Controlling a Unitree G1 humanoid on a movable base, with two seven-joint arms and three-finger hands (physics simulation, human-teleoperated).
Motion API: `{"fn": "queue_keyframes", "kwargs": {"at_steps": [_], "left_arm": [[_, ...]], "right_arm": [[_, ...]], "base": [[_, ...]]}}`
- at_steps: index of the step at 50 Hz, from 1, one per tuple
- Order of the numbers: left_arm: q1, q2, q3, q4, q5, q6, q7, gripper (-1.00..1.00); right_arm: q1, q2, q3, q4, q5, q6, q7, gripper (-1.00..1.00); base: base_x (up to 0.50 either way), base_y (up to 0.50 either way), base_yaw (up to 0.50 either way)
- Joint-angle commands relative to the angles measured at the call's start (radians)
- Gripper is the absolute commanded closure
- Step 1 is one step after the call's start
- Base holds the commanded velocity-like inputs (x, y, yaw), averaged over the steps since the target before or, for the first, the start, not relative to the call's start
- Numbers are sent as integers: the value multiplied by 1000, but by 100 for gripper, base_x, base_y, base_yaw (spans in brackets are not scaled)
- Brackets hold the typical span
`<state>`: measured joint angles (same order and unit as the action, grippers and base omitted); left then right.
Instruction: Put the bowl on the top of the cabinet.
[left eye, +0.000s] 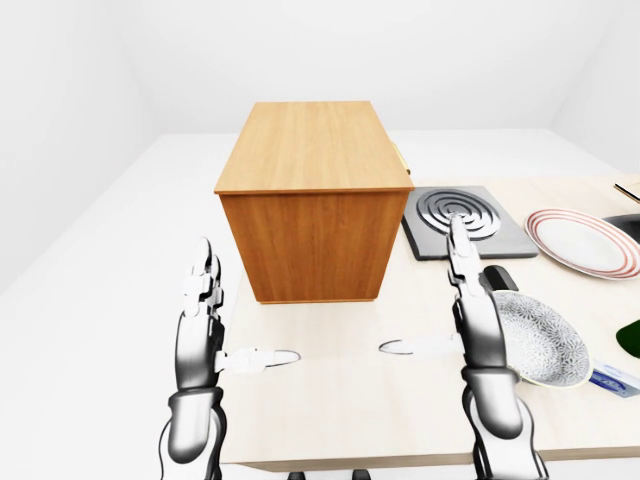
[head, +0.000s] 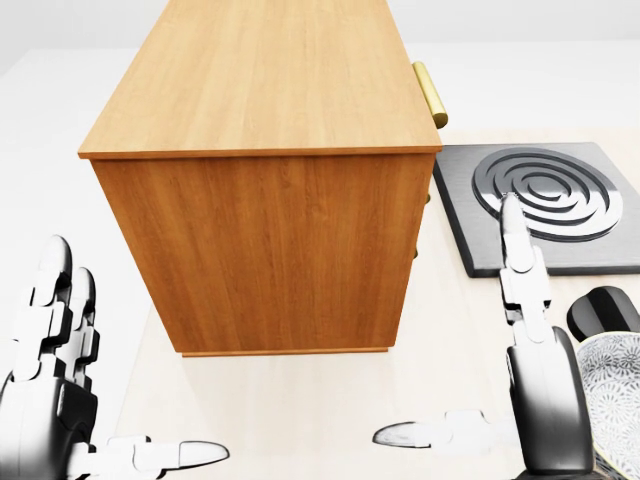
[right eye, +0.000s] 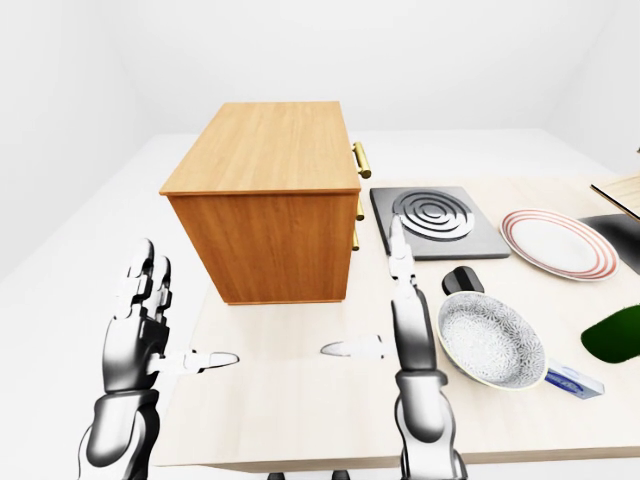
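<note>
cabinet (right eye: 265, 205): on the tabletop (right eye: 300, 400), left side of the right-eye view
burner (right eye: 432, 222): just right of cabinet
bowl (right eye: 491, 339): below burner
plate (right eye: 556, 243): right of burner
</note>
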<state>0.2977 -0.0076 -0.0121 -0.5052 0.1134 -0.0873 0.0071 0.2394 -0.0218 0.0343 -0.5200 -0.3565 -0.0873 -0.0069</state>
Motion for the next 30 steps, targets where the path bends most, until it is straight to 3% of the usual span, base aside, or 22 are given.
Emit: {"fn": "queue_keyframes", "kwargs": {"at_steps": [1, 16, 30], "left_arm": [[-6, 0, -3, 10, 11, 0, 9, -100], [-12, 0, 6, 12, 15, 0, 18, -100], [-16, -2, 6, 8, 18, 0, 21, -100]], "right_arm": [[-28, -2, -131, -116, -68, 0, 70, -100], [-47, 13, -229, -156, -47, 0, 125, -100], [27, 30, -429, -160, -71, 0, 271, -100]], "base": [[0, 0, 0], [0, 0, 0], [0, 0, 0]]}}
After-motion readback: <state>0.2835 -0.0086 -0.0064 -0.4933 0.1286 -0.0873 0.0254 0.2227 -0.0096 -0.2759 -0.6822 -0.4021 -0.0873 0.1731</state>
